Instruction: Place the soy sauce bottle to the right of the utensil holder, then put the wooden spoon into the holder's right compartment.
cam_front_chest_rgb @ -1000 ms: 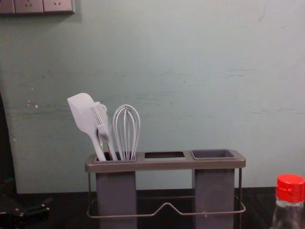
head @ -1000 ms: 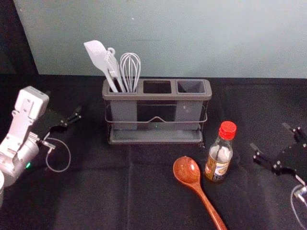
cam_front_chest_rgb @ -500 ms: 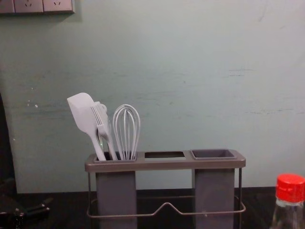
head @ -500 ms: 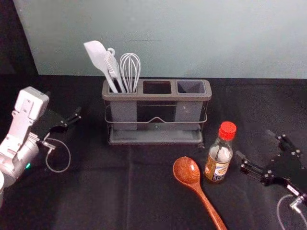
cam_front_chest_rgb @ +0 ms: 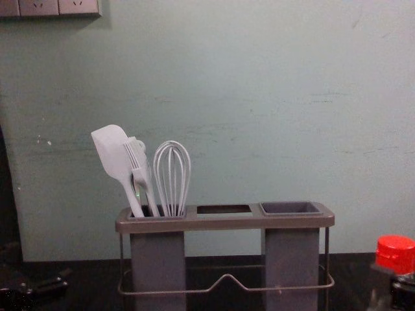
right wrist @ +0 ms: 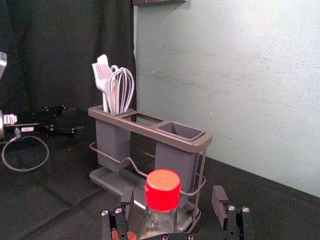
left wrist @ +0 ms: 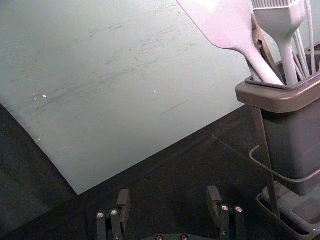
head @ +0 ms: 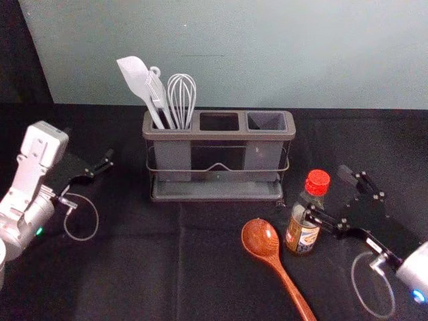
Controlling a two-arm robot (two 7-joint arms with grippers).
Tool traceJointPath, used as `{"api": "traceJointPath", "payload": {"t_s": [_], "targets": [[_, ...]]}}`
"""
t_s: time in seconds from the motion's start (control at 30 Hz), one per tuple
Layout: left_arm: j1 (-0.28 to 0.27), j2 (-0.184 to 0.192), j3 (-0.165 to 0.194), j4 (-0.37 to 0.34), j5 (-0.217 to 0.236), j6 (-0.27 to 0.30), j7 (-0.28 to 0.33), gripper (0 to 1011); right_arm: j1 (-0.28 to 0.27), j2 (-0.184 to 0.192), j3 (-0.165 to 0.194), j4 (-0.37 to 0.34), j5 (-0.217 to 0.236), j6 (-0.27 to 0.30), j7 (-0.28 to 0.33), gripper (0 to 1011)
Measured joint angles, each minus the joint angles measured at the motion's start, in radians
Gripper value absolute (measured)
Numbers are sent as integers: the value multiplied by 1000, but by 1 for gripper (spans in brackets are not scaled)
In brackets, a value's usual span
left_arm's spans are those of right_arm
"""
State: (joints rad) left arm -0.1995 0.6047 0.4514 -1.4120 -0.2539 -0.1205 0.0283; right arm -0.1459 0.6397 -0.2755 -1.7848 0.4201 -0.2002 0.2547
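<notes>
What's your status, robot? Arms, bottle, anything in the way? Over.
Right tool open at bottle, not gripping. Left tool open, left of holder. Bottle upright. Spoon close on its left, might get bumped.

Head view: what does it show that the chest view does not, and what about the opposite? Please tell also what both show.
Head view's own: the wooden spoon lying on the table, and the label of the soy sauce bottle.

Chest view's own: the wall sockets at upper left.

Both: the utensil holder, with the spatula and whisk in its left compartment; the bottle's red cap; the left gripper at left; the right gripper at right, near the bottle.
</notes>
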Motion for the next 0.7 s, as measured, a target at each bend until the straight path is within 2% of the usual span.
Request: {"api": "traceJointPath", "payload": {"t_s": [0.17,0.7], "targets": [[0,0,0,0,0,0,0,1005,43,-43,-7,44,0,-6,23,1002],[0,0,0,0,0,0,0,1005,72,-106,3,83,16,13,72,980]]}}
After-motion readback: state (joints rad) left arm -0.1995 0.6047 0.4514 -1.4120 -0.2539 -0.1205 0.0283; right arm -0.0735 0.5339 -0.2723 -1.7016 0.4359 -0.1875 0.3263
